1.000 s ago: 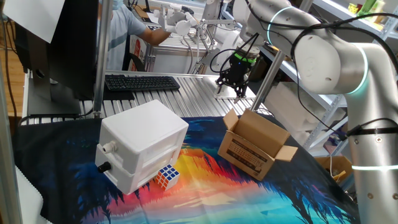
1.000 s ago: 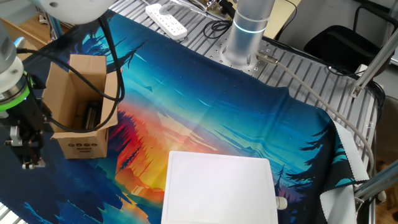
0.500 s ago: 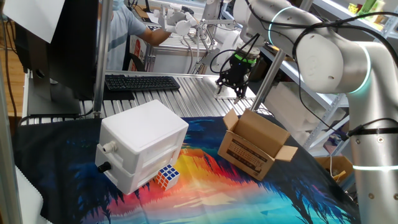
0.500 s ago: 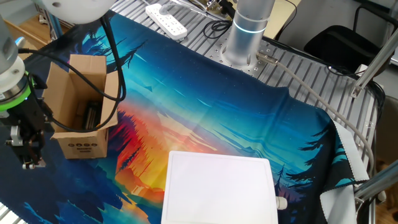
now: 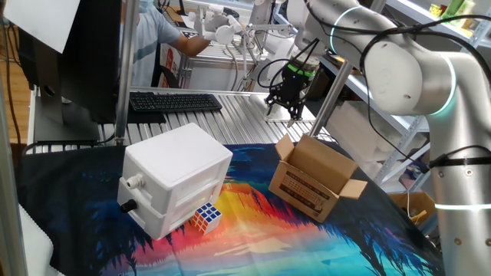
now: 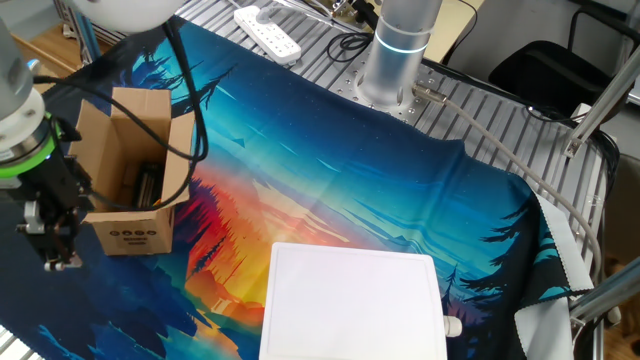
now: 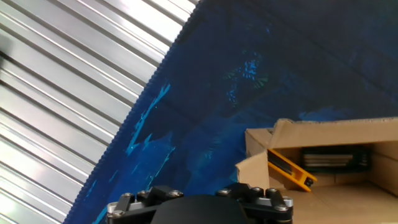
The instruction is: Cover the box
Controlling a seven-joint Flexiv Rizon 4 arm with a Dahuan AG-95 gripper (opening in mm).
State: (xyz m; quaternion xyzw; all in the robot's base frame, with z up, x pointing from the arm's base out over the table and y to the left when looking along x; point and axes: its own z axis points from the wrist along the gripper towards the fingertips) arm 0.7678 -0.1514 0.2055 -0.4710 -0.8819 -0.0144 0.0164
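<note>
Ribbed metal worktop [image 5: 230, 123] lies below the black fingers [image 5: 282, 110], which are wide open; nothing is held. Nearby, the small brown cardboard box [image 5: 313, 178] sits on the colourful printed cloth [image 6: 330, 180], flaps up, presumably awaiting closing.

Ribbed metal table [image 5: 230, 123], mostly draped with a blue-and-orange printed cloth [image 6: 330, 180]. On the cloth: open brown box [image 5: 314, 180] toward the right edge, white plastic box [image 5: 175, 178] nearer the left, Rubik's cube [image 5: 205, 217] touching its front. On bare ribs along the far edge: black keyboard [image 5: 175, 101]; near the arm's base, white power strip [image 6: 267, 30].
</note>
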